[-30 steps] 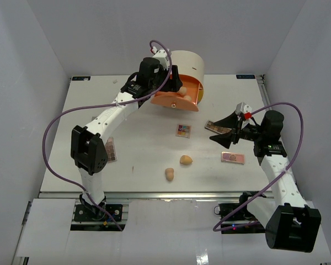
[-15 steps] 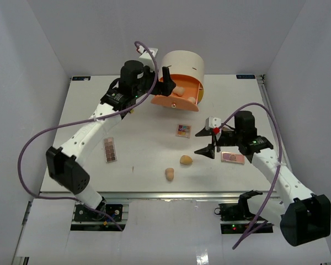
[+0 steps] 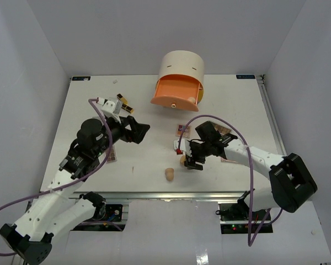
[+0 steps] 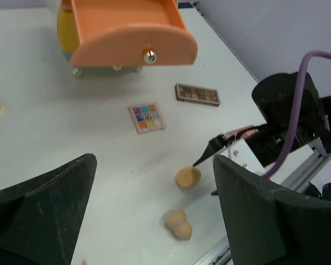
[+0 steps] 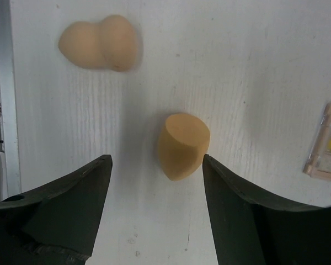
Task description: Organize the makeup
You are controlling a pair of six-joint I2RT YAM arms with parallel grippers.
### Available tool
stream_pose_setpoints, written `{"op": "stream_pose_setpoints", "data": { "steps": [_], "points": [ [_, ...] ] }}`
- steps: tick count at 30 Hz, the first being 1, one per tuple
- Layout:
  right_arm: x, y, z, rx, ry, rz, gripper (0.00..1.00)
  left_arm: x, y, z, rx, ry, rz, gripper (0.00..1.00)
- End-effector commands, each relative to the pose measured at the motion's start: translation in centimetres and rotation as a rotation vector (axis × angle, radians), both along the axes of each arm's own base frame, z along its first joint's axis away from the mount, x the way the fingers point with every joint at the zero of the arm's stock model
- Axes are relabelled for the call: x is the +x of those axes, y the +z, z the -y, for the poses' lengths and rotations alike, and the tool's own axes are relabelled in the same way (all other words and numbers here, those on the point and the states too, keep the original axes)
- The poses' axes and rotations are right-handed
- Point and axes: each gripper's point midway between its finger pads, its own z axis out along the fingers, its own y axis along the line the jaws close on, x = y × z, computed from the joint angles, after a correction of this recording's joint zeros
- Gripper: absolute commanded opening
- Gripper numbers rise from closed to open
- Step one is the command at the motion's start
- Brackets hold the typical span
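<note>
A tan egg-shaped sponge [image 5: 183, 145] lies on the white table between the fingers of my open right gripper [image 5: 156, 160], closer to the right finger. From above, the right gripper [image 3: 188, 155] hangs over this sponge [image 3: 182, 160]. A second, peanut-shaped sponge [image 3: 169, 174] lies nearer the front edge and also shows in the right wrist view [image 5: 99, 43]. My left gripper [image 3: 138, 131] is open and empty, at mid-left above the table. A small multicolour palette [image 3: 182, 131], a long brown palette [image 4: 197, 94] and a lipstick [image 3: 124, 103] lie loose.
The cream cylindrical drawer unit [image 3: 181, 69] stands at the back with its orange drawer [image 3: 175, 94] pulled open. Another palette [image 3: 111, 157] lies partly under the left arm. The metal rail of the table's front edge [image 3: 154, 194] is close to the sponges.
My left arm has pulled back from the orange drawer to the near left. My right gripper has moved left and down over the egg-shaped sponge.
</note>
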Motion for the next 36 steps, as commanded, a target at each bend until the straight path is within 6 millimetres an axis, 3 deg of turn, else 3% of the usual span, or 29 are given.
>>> {"op": "stream_pose_setpoints", "data": {
  "steps": [1, 6, 15, 17, 21, 26, 31, 34, 36],
  "points": [
    [2.5, 0.3, -0.1, -0.052, -0.044, 0.072, 0.70, -2.2, -3.9, -0.2, -0.056, -0.017, -0.123, 0.98],
    [2.8, -1.1, -0.2, -0.082, -0.055, 0.045, 0.61, -3.8, -7.0, -0.3, -0.109, -0.021, -0.239, 0.98],
    [3.1, -1.5, -1.3, -0.058, -0.047, 0.018, 0.43, -5.3, -10.7, -0.4, -0.202, 0.017, -0.393, 0.98],
    [3.2, -1.4, -1.5, -0.052, -0.045, 0.018, 0.32, -5.4, -11.4, -0.4, -0.221, 0.028, -0.425, 0.98],
    [2.8, -0.5, -1.7, -0.025, -0.027, 0.018, 0.19, -5.7, -12.8, -0.1, -0.233, 0.027, -0.480, 0.98],
    [2.1, 5.1, -1.8, 0.087, 0.040, 0.089, 0.12, -6.1, -15.4, 0.4, -0.235, 0.018, -0.561, 0.97],
    [2.8, 14.1, -2.2, 0.234, 0.047, 0.210, 0.10, -6.3, -17.3, 1.3, -0.223, -0.013, -0.620, 0.95],
    [4.8, 20.8, -2.2, 0.326, -0.014, 0.318, 0.10, -6.1, -17.9, 1.6, -0.224, -0.018, -0.632, 0.95],
    [7.2, 24.5, -1.7, 0.376, -0.089, 0.399, 0.10, -6.1, -18.4, 1.7, -0.223, -0.020, -0.642, 0.95]
  ]
}}
